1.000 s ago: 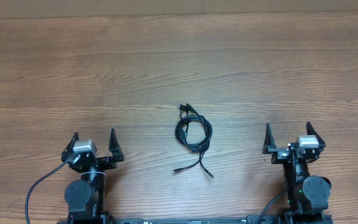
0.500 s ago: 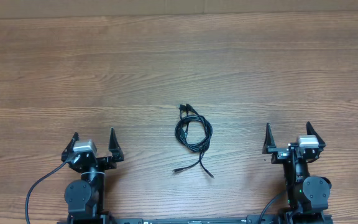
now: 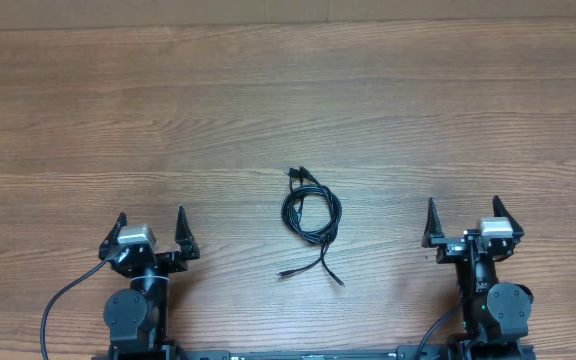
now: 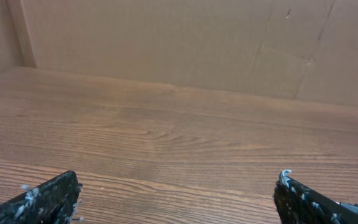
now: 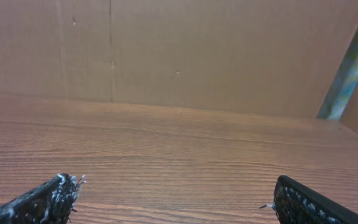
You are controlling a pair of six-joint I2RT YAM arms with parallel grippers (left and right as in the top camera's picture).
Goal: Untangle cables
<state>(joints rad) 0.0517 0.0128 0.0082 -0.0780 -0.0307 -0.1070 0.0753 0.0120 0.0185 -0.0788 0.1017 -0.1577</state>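
The cables (image 3: 311, 216) are thin black cords coiled together in a small loop at the middle of the wooden table, with plug ends sticking out at the top and two loose ends trailing toward the front. My left gripper (image 3: 150, 224) is open and empty at the front left, well left of the cables. My right gripper (image 3: 462, 211) is open and empty at the front right, well right of them. In the left wrist view (image 4: 178, 190) and the right wrist view (image 5: 173, 196) the fingertips are spread wide over bare wood; a bit of the cables shows at the right edge of the left wrist view.
A brown cardboard wall (image 4: 179, 43) stands along the far edge of the table, also in the right wrist view (image 5: 179, 56). Thick black wires run from both arm bases at the front edge (image 3: 63, 300).
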